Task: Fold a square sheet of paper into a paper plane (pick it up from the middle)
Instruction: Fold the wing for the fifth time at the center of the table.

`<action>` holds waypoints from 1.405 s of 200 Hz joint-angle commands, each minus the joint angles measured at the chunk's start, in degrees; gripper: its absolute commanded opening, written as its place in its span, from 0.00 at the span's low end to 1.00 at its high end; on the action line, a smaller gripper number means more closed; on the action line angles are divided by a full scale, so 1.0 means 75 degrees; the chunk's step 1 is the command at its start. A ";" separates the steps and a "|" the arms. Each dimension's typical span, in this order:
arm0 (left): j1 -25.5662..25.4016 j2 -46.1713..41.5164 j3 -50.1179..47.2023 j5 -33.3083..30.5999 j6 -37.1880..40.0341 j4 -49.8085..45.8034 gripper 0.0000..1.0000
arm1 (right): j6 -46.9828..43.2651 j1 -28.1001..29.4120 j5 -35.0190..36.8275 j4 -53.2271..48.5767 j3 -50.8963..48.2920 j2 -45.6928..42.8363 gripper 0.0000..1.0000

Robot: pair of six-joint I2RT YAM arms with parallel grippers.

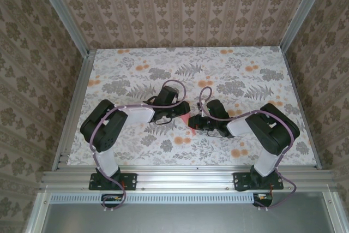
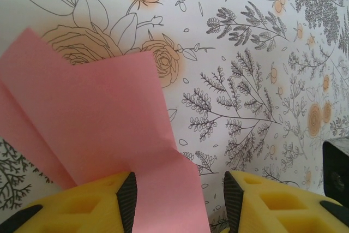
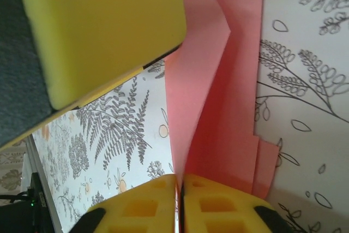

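Observation:
The salmon-pink sheet of paper [image 1: 190,123] is creased into several layers and lies between both grippers at the table's middle. In the left wrist view the paper [image 2: 98,118] spreads up and left from the jaws, with a strip running between them. My left gripper [image 2: 180,200] stands open, its pads apart, the paper against the left pad and bare table by the right pad. In the right wrist view a raised fold of the paper [image 3: 229,107] runs into my right gripper [image 3: 179,189], whose fingers are pressed together on its edge. The left gripper's yellow finger [image 3: 98,31] hangs close above.
The floral table cover [image 1: 245,80] stretches back to patterned walls with aluminium rails [image 1: 73,107] along the sides. Both arms [image 1: 109,124] reach inward from the near edge, their wrists almost touching at the centre. A black part of the right arm [image 2: 336,170] sits at the edge of the left wrist view.

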 commanded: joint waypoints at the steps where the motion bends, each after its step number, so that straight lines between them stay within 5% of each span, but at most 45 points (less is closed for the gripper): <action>1: -0.0039 0.0262 0.0135 0.0020 0.0196 0.0013 0.48 | -0.0117 -0.0027 0.0284 -0.0471 -0.0014 -0.0242 0.18; 53: -0.0040 0.0303 0.0155 0.0032 0.0182 0.0028 0.48 | -0.0881 -0.0021 0.0687 -0.2503 0.0521 -0.0784 0.31; 119: -0.0039 0.0408 0.0320 0.0155 0.0191 -0.0026 0.48 | -0.1501 0.0218 0.0844 -0.3151 0.0910 -0.0837 0.37; 166: -0.0044 0.0446 0.0332 0.0208 0.0171 -0.0035 0.48 | -0.1984 0.0334 0.1251 -0.3917 0.1356 -0.0638 0.39; 234: -0.0035 0.0362 0.0387 0.0273 0.0188 -0.0093 0.49 | -0.2018 0.0337 0.1625 -0.4129 0.1304 -0.0415 0.25; 281: -0.0040 0.0382 0.0380 0.0278 0.0127 -0.0086 0.48 | -0.2021 0.0360 0.1415 -0.4195 0.1424 -0.0866 0.38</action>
